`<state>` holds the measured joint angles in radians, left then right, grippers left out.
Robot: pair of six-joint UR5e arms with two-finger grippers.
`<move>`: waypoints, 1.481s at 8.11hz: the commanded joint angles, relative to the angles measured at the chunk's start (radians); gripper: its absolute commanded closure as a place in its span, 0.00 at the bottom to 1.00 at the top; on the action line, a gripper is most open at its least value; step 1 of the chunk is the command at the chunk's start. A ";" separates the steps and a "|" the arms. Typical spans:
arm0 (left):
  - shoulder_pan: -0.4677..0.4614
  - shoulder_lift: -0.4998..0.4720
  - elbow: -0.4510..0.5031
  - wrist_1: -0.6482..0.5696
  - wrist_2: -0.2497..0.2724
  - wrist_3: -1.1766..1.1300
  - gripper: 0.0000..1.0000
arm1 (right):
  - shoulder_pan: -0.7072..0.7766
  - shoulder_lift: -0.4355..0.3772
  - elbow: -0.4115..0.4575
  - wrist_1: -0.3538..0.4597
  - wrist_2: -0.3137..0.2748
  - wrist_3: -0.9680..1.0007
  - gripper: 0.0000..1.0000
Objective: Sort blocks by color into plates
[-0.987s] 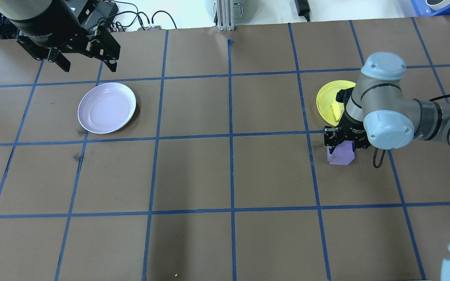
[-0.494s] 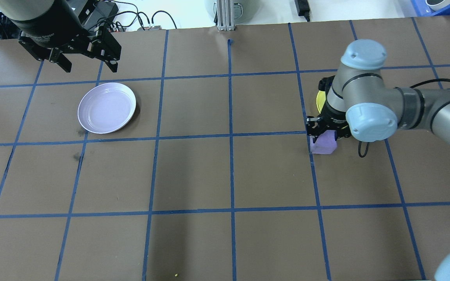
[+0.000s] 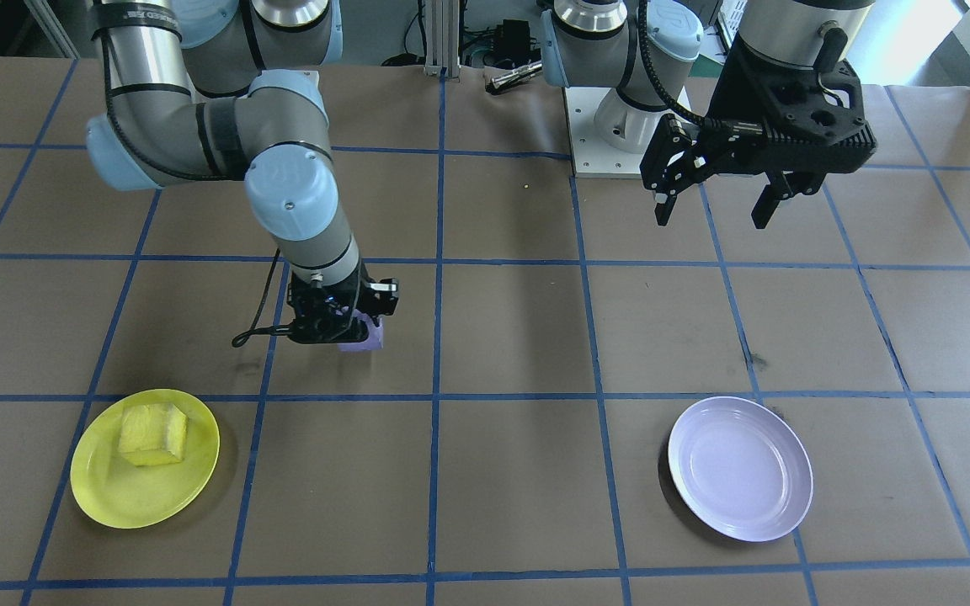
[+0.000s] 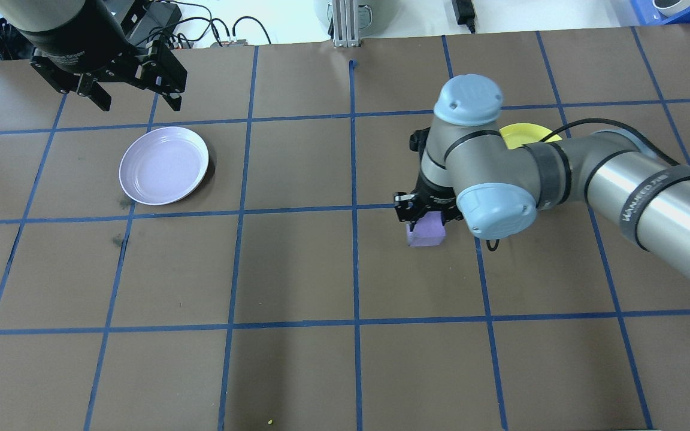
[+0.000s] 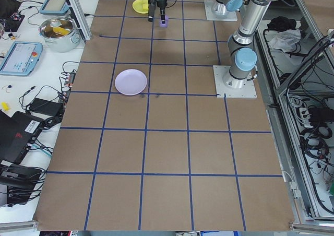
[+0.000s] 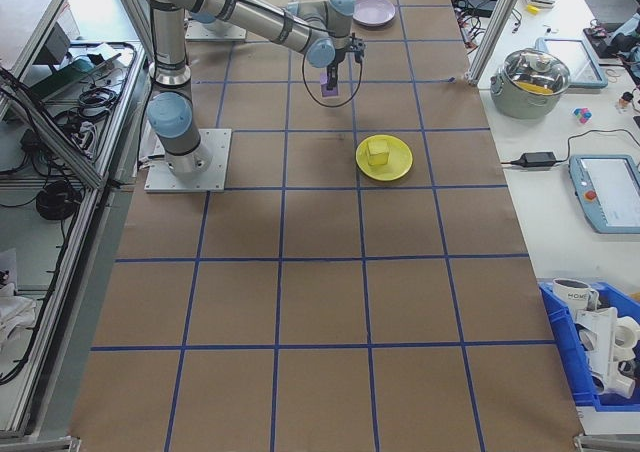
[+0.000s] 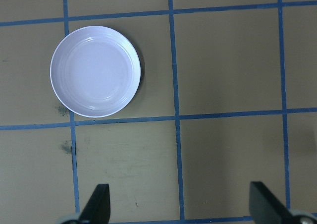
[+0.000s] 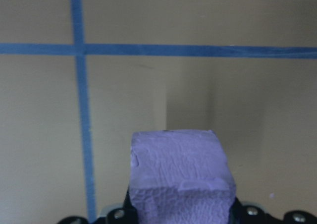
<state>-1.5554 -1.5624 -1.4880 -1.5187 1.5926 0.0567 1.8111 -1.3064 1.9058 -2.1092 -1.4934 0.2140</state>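
The small light purple foam cube [image 4: 426,230], clamped in the right gripper [image 4: 424,214], should be released centred over the pale lavender glossy plate [image 4: 164,165].

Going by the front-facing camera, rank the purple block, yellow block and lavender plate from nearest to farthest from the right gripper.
1. Purple block: held in the right gripper itself, above the table.
2. Yellow block: on the yellow plate, toward that view's lower left.
3. Lavender plate: far across the table, below the left gripper.
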 commanded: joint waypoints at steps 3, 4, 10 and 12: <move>0.000 -0.005 -0.002 0.000 0.000 0.000 0.00 | 0.339 0.122 -0.151 -0.081 0.028 0.240 0.52; 0.000 -0.005 -0.003 0.000 0.000 0.000 0.00 | 0.353 0.169 -0.183 -0.113 0.027 0.275 0.49; -0.002 -0.007 -0.002 -0.001 0.001 -0.017 0.00 | 0.327 0.167 -0.205 -0.098 0.005 0.254 0.00; -0.003 -0.013 -0.002 -0.003 -0.009 -0.050 0.00 | 0.243 0.089 -0.202 -0.018 0.005 0.200 0.00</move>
<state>-1.5569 -1.5718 -1.4906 -1.5203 1.5929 0.0404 2.1263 -1.1529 1.7031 -2.1940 -1.4883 0.4591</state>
